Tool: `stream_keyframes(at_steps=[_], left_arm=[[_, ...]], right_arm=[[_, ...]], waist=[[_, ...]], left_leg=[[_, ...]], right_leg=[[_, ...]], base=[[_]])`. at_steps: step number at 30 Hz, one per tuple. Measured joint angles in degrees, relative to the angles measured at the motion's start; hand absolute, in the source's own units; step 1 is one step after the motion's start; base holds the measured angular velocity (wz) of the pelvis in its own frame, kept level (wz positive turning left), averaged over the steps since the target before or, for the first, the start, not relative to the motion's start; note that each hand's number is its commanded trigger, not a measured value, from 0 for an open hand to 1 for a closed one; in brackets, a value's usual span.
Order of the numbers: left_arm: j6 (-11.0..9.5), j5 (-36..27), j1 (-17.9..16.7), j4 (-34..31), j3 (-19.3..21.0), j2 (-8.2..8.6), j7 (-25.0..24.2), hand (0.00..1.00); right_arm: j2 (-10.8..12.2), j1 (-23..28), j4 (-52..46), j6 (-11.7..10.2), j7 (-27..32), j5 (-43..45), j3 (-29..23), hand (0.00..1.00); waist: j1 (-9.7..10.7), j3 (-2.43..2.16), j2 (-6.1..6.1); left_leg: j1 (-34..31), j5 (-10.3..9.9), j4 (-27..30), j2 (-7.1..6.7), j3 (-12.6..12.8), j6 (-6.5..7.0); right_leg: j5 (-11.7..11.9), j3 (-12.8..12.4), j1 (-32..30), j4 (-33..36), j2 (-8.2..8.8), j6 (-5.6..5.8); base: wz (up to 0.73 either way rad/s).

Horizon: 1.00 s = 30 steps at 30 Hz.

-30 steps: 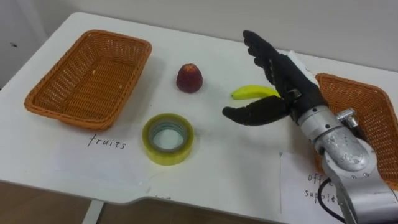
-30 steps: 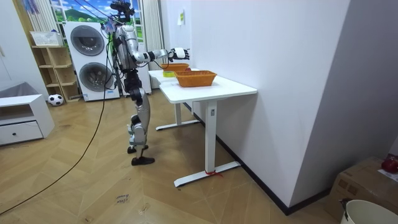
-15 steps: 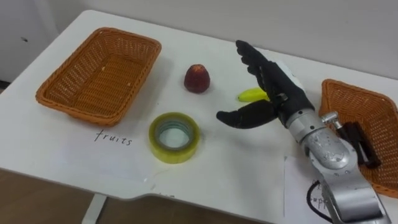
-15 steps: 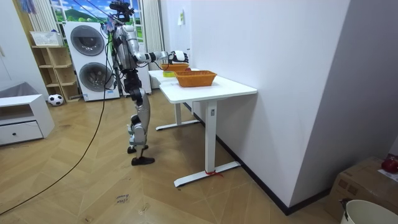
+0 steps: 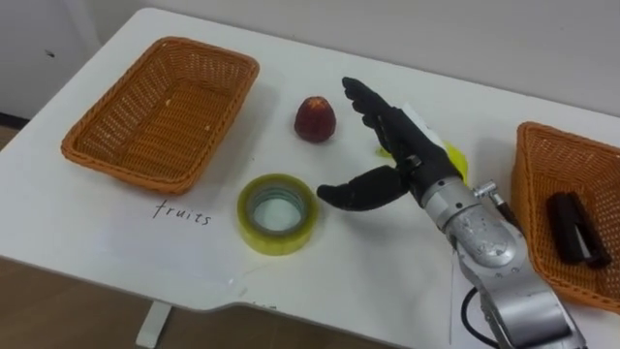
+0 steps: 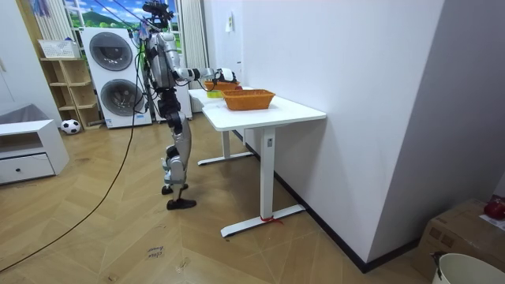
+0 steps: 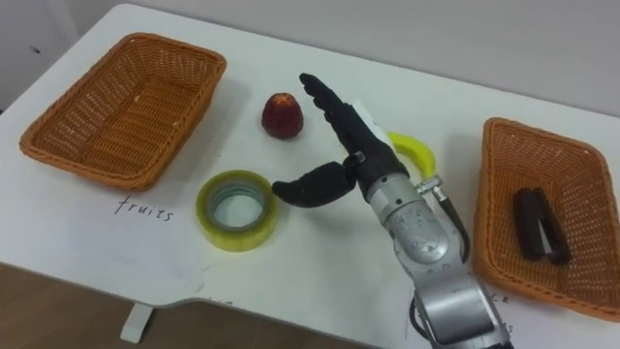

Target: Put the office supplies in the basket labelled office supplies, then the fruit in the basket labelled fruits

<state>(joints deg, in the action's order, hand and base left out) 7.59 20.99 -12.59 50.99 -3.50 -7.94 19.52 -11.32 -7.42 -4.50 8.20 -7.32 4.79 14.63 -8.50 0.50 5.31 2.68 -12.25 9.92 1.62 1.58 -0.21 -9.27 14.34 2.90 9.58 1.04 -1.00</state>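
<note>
The right hand [image 5: 405,150] hovers over the middle of the bench [image 5: 368,267] with its fingers [image 5: 366,105] held out straight and the thumb [image 5: 351,193] spread wide. It has hold of nothing. All three loose things lie close around it. The apple [image 5: 316,118] sits just beyond the fingertips, the roll of tape [image 5: 278,213] lies near the thumb, and the banana [image 7: 417,148] is partly hidden behind the wrist.

That crowding is the main risk. With the fingers aimed at the apple, a fast or low reach would likely nudge it before the thumb closes. It is round and could roll across the bench, away from the left basket [image 5: 126,173], which looks empty and is where the fruit belongs. A grasp that closes too high on the apple could squeeze it out of the fingers.

The banana lies close to the wrist. Whether they touch cannot be told, but any sideways swing of the forearm may drag or spin it towards the bench edge. The thumb is spread towards the tape and could catch its rim as the hand drops.

There is also a sorting risk. The right basket [image 5: 538,194] holds a dark stapler [image 5: 573,228], so the tape belongs there and the fruit does not.
</note>
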Motion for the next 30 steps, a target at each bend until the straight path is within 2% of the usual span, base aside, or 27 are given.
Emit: stream_keyframes(at_steps=[15,21,24,30], left_arm=[[0.0,0.0,-0.2,0.0,-0.1,0.18,0.0,0.0],[0.1,0.0,0.0,-0.3,-0.3,0.55,0.1,0.0],[0.1,0.0,-0.1,-0.4,-0.4,0.58,0.1,0.0],[0.1,0.0,-0.2,-0.4,-0.7,0.57,0.1,0.0]], right_arm=[[0.3,-0.5,2.9,-0.2,1.8,-0.3,0.0,0.0],[0.9,-0.8,4.2,-0.2,1.8,0.1,0.0,0.0],[1.9,-0.8,4.2,-0.2,1.8,0.1,0.0,0.0],[2.1,-0.8,4.2,-0.2,1.8,0.1,0.0,0.0]], waist=[[-0.2,0.2,-0.3],[-1.5,0.38,-0.66],[-1.5,0.37,-0.7],[-1.5,0.23,-0.62]], left_leg=[[0.0,0.0,0.2,-0.01,0.0,0.03],[0.0,0.0,-0.4,0.03,0.0,0.05],[0.0,0.1,-0.2,0.03,0.0,0.06],[0.0,0.1,-0.3,-0.04,0.0,0.07]], right_leg=[[0.0,0.1,0.2,0.1,0.0,0.0],[0.0,0.0,0.1,0.0,-0.11,0.0],[0.0,0.0,0.0,0.0,-0.1,0.0],[0.0,-0.1,0.0,0.0,-0.01,0.0]], base=[[0.0],[0.0],[0.0],[0.0]])
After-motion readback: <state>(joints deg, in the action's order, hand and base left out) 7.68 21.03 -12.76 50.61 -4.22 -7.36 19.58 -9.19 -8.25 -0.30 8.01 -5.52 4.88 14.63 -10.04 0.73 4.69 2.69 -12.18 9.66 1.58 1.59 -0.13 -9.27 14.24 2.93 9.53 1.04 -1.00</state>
